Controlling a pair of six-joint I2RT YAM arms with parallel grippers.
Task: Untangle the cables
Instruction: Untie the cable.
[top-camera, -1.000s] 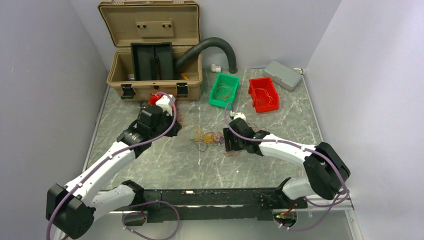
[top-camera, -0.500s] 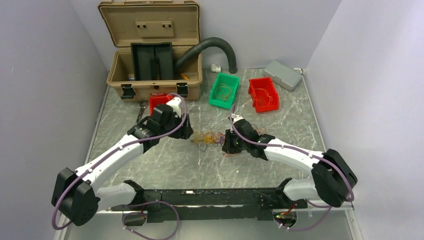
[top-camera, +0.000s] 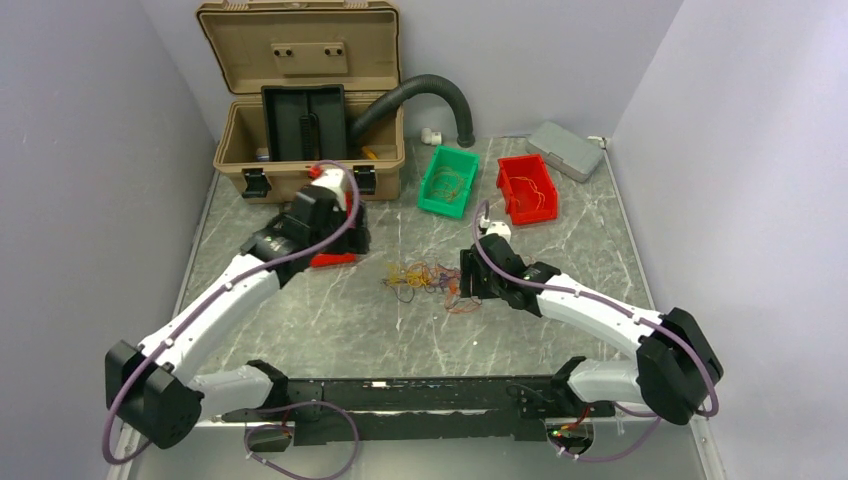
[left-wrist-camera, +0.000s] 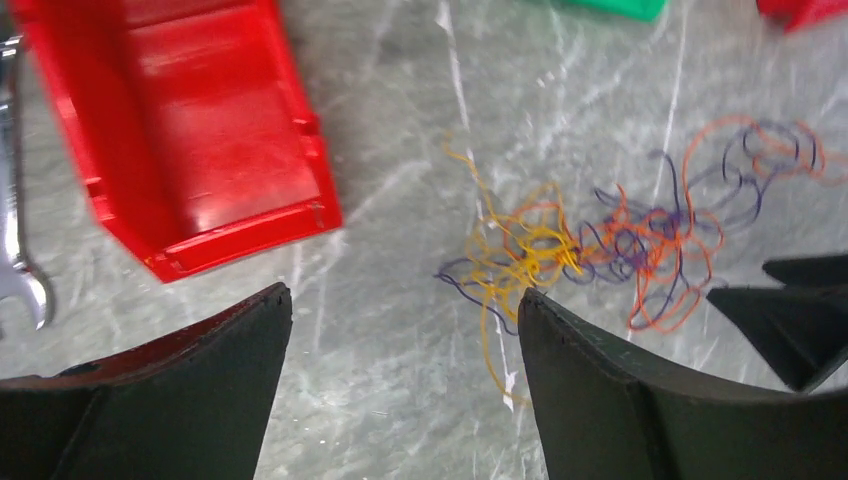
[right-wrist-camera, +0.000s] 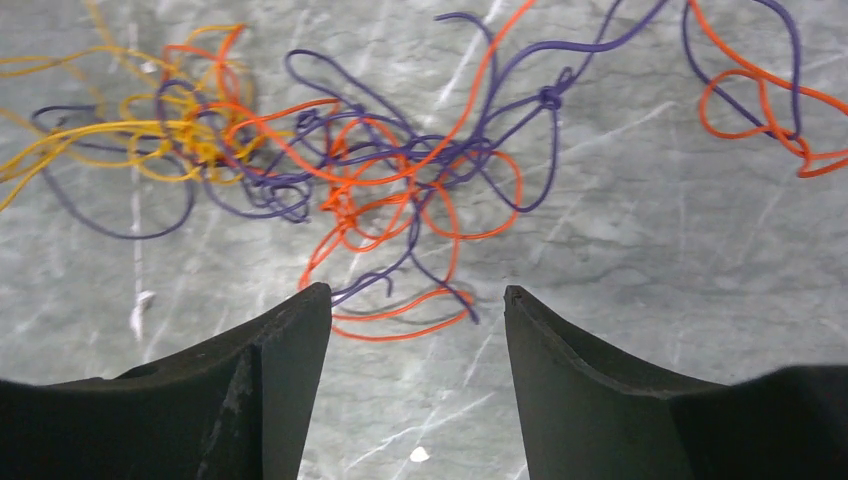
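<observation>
The right tool (right-wrist-camera: 415, 295) stands open with nothing between its fingers, its two dark tips low over the worktop (top-camera: 300, 320); an orange loop at the near edge of the cables (right-wrist-camera: 380, 170) lies on the marble right under the gap, and whether the tips touch it cannot be told; the cables form one loose tangle in the middle of the worktop between the two arms, yellow strands bunched at its left end, orange and dark purple ones knotted through the middle and trailing off to the right; the left tool (left-wrist-camera: 402, 300) is also open and empty, hanging over bare marble just to the left of the tangle, its right finger near the yellow strands; beside it lies an empty near red bin (left-wrist-camera: 200, 130), tilted in the wrist view, with a steel spanner (left-wrist-camera: 15, 270) just past the bin's far side; farther back stand a green bin (top-camera: 448, 180) and a far red bin (top-camera: 527, 188), side by side, each holding a few thin wires; behind them sit an open tan case (top-camera: 300, 100), a black corrugated hose (top-camera: 420, 95) arching from the case to the worktop, and a shut grey box (top-camera: 565, 150) in the far right corner.
</observation>
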